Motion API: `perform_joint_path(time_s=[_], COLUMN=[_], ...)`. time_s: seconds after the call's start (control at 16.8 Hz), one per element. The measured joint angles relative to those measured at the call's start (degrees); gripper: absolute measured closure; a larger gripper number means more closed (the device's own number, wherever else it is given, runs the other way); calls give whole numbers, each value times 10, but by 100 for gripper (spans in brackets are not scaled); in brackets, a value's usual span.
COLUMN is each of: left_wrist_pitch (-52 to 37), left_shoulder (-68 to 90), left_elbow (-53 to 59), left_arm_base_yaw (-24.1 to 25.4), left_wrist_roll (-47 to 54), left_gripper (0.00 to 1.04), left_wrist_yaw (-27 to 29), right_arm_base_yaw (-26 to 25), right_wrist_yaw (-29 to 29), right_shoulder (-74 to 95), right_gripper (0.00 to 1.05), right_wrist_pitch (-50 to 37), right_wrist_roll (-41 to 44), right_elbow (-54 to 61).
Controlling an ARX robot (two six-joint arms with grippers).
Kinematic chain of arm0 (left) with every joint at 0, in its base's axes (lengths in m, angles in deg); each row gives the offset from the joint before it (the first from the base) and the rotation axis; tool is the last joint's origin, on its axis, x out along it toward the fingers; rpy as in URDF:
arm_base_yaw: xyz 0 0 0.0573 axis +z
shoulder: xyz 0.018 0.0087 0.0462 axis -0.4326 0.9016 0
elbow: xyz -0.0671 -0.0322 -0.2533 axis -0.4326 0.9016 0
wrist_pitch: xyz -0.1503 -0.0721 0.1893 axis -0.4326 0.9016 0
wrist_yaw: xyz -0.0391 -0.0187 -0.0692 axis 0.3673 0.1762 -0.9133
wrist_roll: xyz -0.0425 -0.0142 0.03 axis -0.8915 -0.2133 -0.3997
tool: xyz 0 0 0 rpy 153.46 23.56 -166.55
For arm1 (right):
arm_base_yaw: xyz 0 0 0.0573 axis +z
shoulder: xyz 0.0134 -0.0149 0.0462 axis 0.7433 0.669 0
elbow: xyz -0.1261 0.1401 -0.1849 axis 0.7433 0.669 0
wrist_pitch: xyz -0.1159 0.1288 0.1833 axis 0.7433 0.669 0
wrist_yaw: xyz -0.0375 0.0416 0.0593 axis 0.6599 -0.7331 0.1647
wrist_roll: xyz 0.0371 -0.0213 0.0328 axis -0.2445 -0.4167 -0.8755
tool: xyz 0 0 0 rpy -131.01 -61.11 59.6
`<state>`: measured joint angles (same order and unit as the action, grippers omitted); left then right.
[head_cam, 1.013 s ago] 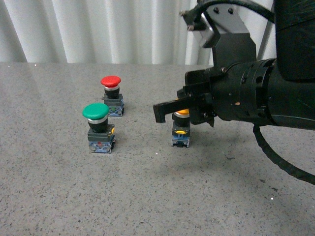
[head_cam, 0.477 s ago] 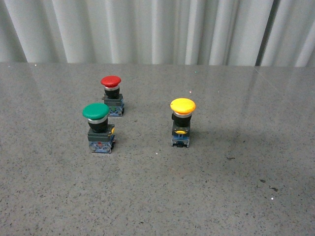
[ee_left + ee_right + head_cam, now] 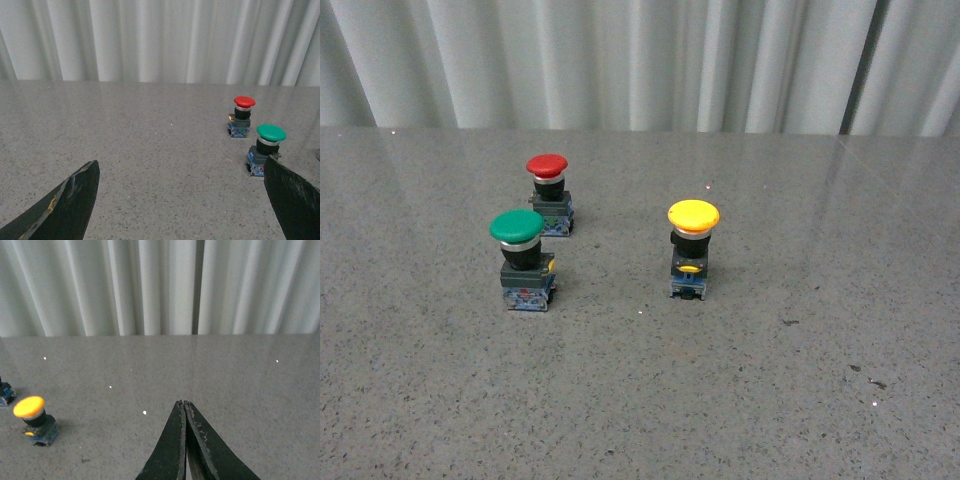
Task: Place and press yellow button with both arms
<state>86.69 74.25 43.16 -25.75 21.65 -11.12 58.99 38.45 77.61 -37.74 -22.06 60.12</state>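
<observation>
1. Grey speckled desk (image 3: 640,400), pleated white curtain (image 3: 640,60) along its far edge.
2. Left gripper (image 3: 180,200): jaws released, spread wide, nothing between them.
3. Right gripper (image 3: 185,440): jaws clenched, tips touching, nothing held.
4. Yellow button (image 3: 691,248) upright right of centre, well apart from both grippers.
5. Green button (image 3: 524,258) left and nearer; red button (image 3: 549,193) just beyond it.

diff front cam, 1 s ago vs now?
The right arm, which hung over the yellow mushroom-cap push-button, has pulled out of the front view; its pincer is now shut and empty. All three buttons stand where they were; the left pincer is open.
</observation>
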Motion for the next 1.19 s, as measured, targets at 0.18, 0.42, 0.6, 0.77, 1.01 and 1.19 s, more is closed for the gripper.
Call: perform_joint_path(time_s=[0.18,0.42,0.6,0.77,1.01,1.19], left_wrist_pitch=[0,0,0,0,0,0], left_shoulder=[0,0,0,0,0,0], left_elbow=[0,0,0,0,0,0], left_arm_base_yaw=[0,0,0,0,0,0], left_wrist_roll=[0,0,0,0,0,0], left_gripper=[7,7,7,7,7,7], left_wrist_yaw=[0,0,0,0,0,0], right_arm_base_yaw=[-37,-115,-110,-110,-110,-110], right_wrist_yaw=[-34,-100,-110,-111,-110,-112], right_shoulder=[-53,-106,-145,-179,-218,-294], right_gripper=[103,103,103,103,103,103], right_wrist_pitch=[-2,15,31,51,64,170], right_wrist_roll=[3,6,6,6,6,6], right_elbow=[47,92,111,122,143,143])
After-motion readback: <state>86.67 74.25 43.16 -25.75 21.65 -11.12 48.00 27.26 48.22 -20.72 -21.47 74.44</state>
